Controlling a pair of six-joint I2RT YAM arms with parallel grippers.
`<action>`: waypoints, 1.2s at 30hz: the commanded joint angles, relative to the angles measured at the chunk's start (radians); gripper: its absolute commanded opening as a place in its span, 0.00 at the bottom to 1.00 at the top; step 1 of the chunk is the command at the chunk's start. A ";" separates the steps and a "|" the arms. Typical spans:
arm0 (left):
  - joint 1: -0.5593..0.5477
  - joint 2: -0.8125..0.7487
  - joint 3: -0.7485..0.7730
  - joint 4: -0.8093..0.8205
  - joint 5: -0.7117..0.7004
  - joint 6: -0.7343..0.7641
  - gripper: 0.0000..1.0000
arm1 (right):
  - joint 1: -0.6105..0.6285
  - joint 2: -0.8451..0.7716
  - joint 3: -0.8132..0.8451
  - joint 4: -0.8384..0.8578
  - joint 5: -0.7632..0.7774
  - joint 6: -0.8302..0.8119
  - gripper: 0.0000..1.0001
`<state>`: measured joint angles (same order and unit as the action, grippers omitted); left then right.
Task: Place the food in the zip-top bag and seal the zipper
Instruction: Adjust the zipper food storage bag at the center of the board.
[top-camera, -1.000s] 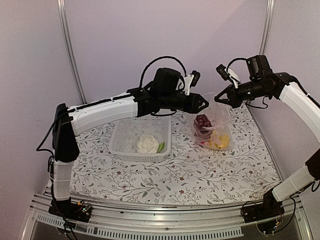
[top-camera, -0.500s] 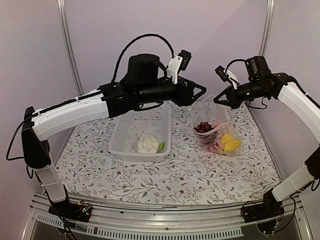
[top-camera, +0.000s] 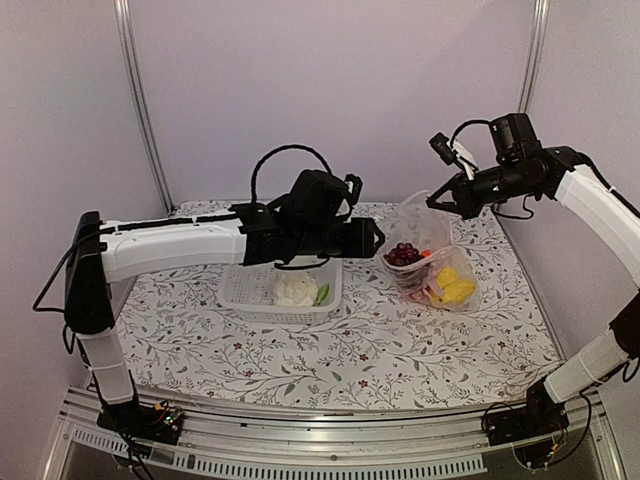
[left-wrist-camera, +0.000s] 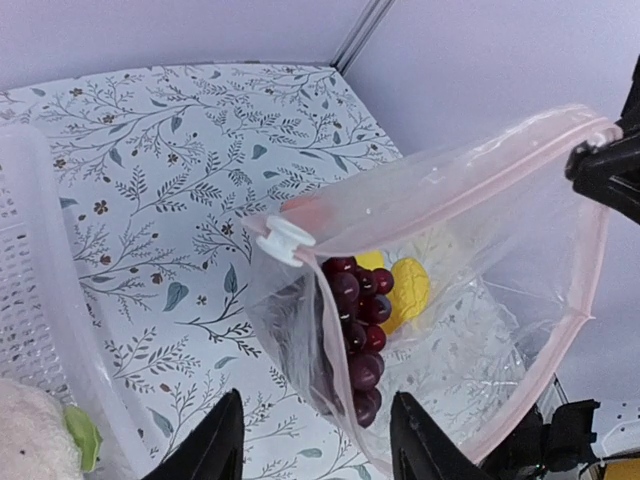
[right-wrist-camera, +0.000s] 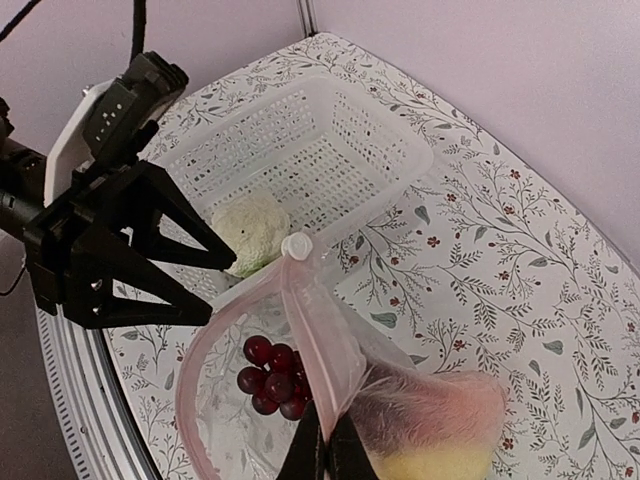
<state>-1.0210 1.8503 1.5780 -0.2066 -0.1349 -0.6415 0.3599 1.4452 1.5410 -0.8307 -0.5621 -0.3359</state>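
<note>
From above, the zip-top bag (top-camera: 432, 262) stood on the surface (top-camera: 350, 350), to the right of the basket (top-camera: 233, 290). Its top edge was pinched in the right pincer (top-camera: 438, 203). The left wrist view showed the left pincer (left-wrist-camera: 315, 445) wide and empty near the bag, with the grapes (left-wrist-camera: 357, 330) inside under the zipper (left-wrist-camera: 450, 170). In the right wrist view the bag's mouth gaped, and the cauliflower (right-wrist-camera: 250, 232) lay in the basket.
</note>
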 joint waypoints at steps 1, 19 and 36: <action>0.019 0.063 0.082 -0.061 -0.002 -0.096 0.49 | 0.005 0.002 -0.018 0.018 -0.033 0.001 0.00; 0.127 0.286 0.503 -0.209 0.241 -0.017 0.00 | 0.003 0.068 0.111 0.000 0.090 0.017 0.00; 0.168 0.252 0.548 -0.048 0.168 -0.002 0.00 | -0.112 0.155 0.213 -0.021 0.201 0.084 0.00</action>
<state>-0.9024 2.0727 2.1387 -0.3012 -0.0097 -0.6140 0.2558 1.5490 1.7100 -0.8185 -0.3981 -0.2577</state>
